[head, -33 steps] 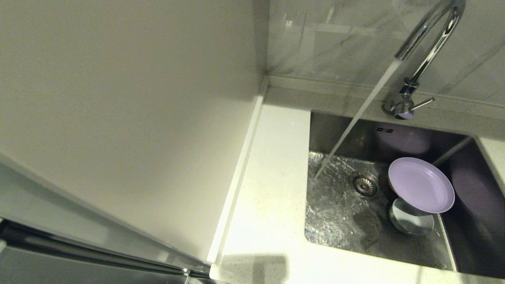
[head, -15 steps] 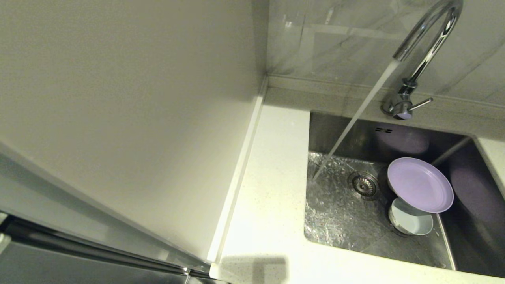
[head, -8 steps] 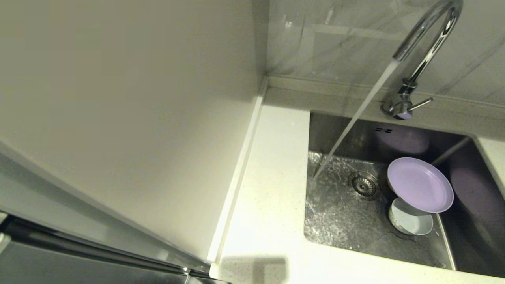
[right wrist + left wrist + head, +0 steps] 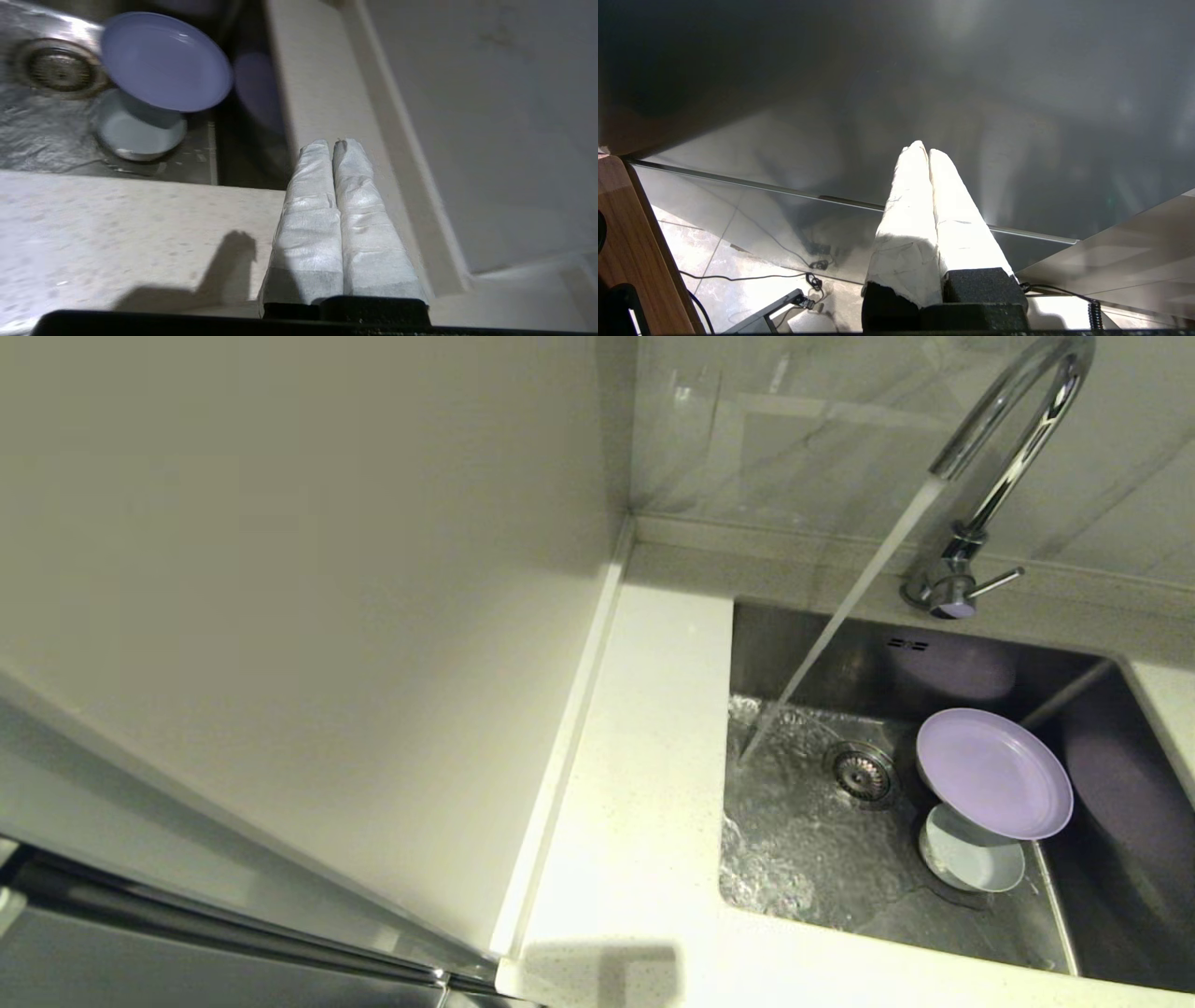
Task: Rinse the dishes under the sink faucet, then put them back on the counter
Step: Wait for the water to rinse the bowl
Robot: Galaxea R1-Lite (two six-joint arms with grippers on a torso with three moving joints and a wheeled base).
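Nothing among the dishes has shifted since the earlier head frames; only the water sheet keeps rippling, with the lilac plate propped on the pale bowl inside the sink and the faucet running, so I judge both unreturned to the desk. No cup shows anywhere. Only my wrist views show my right pincer pressed together over the desk's edge beside the sink, and my parked left pincer together too.

Head and right wrist views share the sink.
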